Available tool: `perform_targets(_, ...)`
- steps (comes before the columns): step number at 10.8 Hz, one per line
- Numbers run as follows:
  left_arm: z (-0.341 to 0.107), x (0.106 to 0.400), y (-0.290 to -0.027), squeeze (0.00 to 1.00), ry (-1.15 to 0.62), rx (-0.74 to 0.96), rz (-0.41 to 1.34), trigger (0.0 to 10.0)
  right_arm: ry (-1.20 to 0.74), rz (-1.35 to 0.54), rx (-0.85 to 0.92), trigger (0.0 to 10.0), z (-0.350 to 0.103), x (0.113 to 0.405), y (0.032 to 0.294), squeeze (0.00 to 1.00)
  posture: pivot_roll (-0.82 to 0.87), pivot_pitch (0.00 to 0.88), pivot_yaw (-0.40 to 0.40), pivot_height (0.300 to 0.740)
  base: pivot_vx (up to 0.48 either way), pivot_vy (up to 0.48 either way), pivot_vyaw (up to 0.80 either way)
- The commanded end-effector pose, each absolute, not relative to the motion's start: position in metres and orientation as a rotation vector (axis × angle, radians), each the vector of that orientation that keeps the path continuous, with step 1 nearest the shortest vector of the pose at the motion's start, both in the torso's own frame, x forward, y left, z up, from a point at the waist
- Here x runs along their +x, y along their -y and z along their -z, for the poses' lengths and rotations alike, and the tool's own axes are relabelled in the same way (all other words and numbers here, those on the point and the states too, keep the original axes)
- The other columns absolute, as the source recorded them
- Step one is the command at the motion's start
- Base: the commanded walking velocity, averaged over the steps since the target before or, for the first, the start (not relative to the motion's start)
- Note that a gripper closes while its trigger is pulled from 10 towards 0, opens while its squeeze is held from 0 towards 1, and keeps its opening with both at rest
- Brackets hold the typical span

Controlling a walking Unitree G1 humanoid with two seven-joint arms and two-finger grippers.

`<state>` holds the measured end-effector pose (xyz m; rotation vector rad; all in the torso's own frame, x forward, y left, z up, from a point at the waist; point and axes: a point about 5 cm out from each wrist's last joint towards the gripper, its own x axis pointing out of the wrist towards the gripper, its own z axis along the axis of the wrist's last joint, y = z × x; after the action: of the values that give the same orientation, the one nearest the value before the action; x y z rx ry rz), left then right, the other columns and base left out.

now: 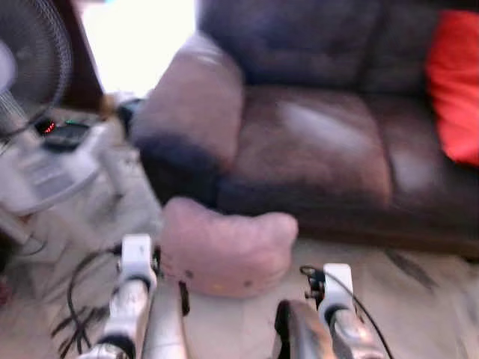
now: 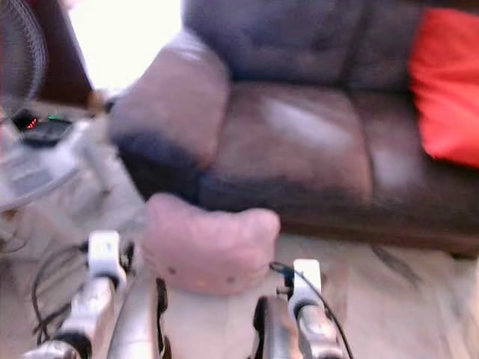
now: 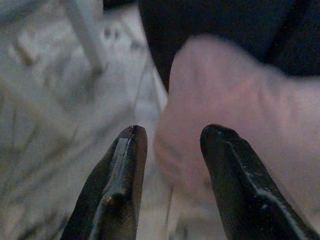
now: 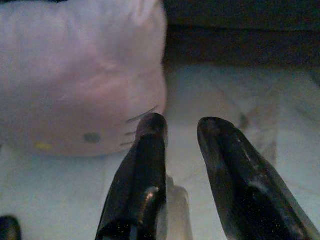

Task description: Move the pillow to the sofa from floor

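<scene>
Left eye view shows a pink pillow (image 1: 224,245) lying on the pale floor (image 1: 419,307), right against the front of the dark brown sofa (image 1: 314,142) and just below its padded armrest, with both silver arms reaching toward it from below. A red cushion (image 1: 455,86) sits at the far end of the sofa seat, and a standing fan (image 1: 30,67) with loose cables is off to the robot's left. The left gripper (image 3: 170,137) has its fingers apart and empty, pointed at the pillow's left edge; the right gripper (image 4: 181,127) is likewise spread and empty, just beside the pillow's right end, where a cartoon cat face with whiskers is printed. The pillow looks plush, light and very soft, so it will likely sag and fold if pinched at one corner. A hold from both ends, squeezing inward into the stuffing, seems the surer way to lift it onto the seat.
</scene>
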<state>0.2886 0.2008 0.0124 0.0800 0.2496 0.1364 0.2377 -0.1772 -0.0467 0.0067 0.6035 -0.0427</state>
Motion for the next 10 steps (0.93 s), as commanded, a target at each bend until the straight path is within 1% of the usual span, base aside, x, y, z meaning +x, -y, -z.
perform_targets(1, -0.021, 0.295, -0.198, 0.0, -0.203, 0.07, -0.132, 10.0, -0.54, 0.066, 0.016, 10.0, 0.036, 0.249, 0.186, 0.0, 0.08, 0.115, -0.089, 0.563, 0.0, 0.0, 0.0)
perform_targets(3, -0.028, 0.301, -0.196, 0.0, -0.166, 0.058, -0.119, 10.0, -0.451, 0.067, 0.011, 10.0, 0.02, 0.266, 0.189, 0.0, 0.07, 0.115, -0.09, 0.563, 0.0, 0.0, 0.0)
perform_targets(4, -0.03, 0.302, -0.196, 0.0, -0.155, 0.063, -0.11, 10.0, -0.429, 0.068, 0.015, 10.0, 0.016, 0.27, 0.188, 0.0, 0.08, 0.116, -0.091, 0.563, 0.0, 0.0, 0.0)
perform_targets(10, -0.032, 0.304, -0.195, 0.0, -0.15, 0.076, -0.097, 10.0, -0.393, 0.059, 0.022, 10.0, 0.014, 0.271, 0.176, 0.0, 0.08, 0.114, -0.091, 0.563, 0.0, 0.0, 0.0)
